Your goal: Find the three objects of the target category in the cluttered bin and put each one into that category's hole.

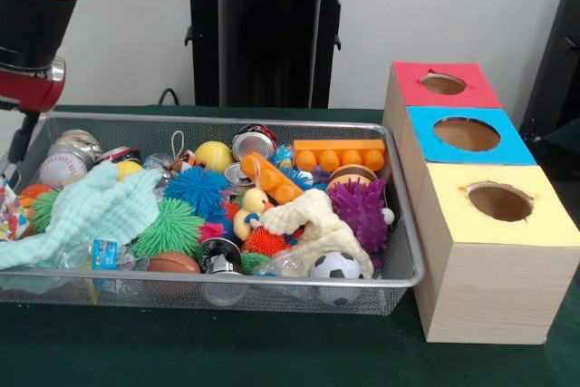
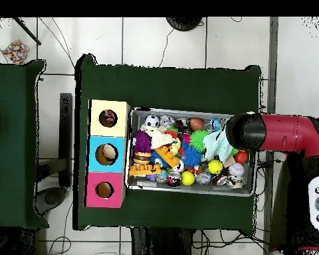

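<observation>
Hanging over one end of the wire bin (image 1: 399, 269), the red and black arm (image 2: 282, 133) covered that end from above; in the front view only its bulk showed at the top left corner, above the bin's rim. Gripper itself was hidden by the arm, so couldn't tell how the jaws stood or whether anything was in them.

Bin sat on the green table (image 1: 227, 351), packed full. Inside: a mint cloth (image 1: 95, 210) draped over the left part, a baseball (image 1: 62, 169) behind it, a blue spiky ball (image 1: 197, 189), a green spiky ball (image 1: 169, 227), a purple spiky ball (image 1: 359, 210), a small orange spiky ball (image 1: 265, 242), a yellow ball (image 1: 214, 155), a rubber duck (image 1: 251, 208), a cream knotted rope toy (image 1: 317, 228), an orange brick (image 1: 339, 154) at the back right, a tin can (image 1: 253, 143), and a soccer ball (image 1: 336, 266) against the front wall.

Just beside the bin's right end stood a wooden box (image 1: 480, 287) with three round holes on top: red hole (image 1: 443, 83) farthest, blue hole (image 1: 467, 134) in the middle, yellow hole (image 1: 499, 201) nearest. Overhead view showed something pale inside the blue hole; couldn't tell what. Which category was the target couldn't be read off; all the toys seen were in the bin.
</observation>
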`<state>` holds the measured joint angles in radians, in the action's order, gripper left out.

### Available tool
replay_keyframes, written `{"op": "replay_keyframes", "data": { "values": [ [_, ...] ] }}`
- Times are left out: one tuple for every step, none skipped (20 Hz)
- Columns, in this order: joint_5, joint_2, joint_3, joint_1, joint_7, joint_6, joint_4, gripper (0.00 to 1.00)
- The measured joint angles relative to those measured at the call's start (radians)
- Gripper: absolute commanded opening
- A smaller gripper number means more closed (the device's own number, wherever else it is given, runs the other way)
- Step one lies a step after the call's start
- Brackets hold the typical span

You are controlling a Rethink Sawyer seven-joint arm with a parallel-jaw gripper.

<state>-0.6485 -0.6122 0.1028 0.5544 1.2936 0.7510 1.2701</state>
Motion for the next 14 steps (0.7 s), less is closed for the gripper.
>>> {"op": "replay_keyframes", "data": {
  "values": [
    [0.000, -0.005, 0.005, 0.004, 0.000, 0.000, 0.010, 1.00],
    [-0.001, -0.010, 0.011, 0.009, 0.000, 0.000, 0.020, 1.00],
    [-0.001, -0.019, 0.020, 0.016, 0.000, 0.000, 0.036, 1.00],
    [-0.001, -0.021, 0.023, 0.018, 0.000, 0.000, 0.041, 1.00],
    [-0.001, -0.023, 0.025, 0.019, 0.000, 0.000, 0.044, 1.00],
    [-0.001, -0.024, 0.027, 0.020, 0.000, 0.000, 0.048, 1.00],
    [-0.001, -0.026, 0.031, 0.021, 0.000, 0.000, 0.054, 1.00],
    [-0.001, -0.027, 0.034, 0.021, 0.000, 0.000, 0.061, 1.00],
    [-0.001, -0.028, 0.037, 0.021, 0.000, 0.000, 0.064, 1.00],
    [-0.001, -0.028, 0.041, 0.021, 0.000, 0.000, 0.068, 1.00],
    [-0.001, -0.028, 0.046, 0.023, 0.000, 0.000, 0.069, 1.00],
    [-0.001, -0.028, 0.052, 0.025, 0.000, 0.000, 0.070, 1.00],
    [-0.001, -0.028, 0.057, 0.027, 0.000, 0.000, 0.070, 1.00],
    [-0.001, -0.028, 0.062, 0.030, 0.000, 0.000, 0.070, 1.00]
  ]
}}
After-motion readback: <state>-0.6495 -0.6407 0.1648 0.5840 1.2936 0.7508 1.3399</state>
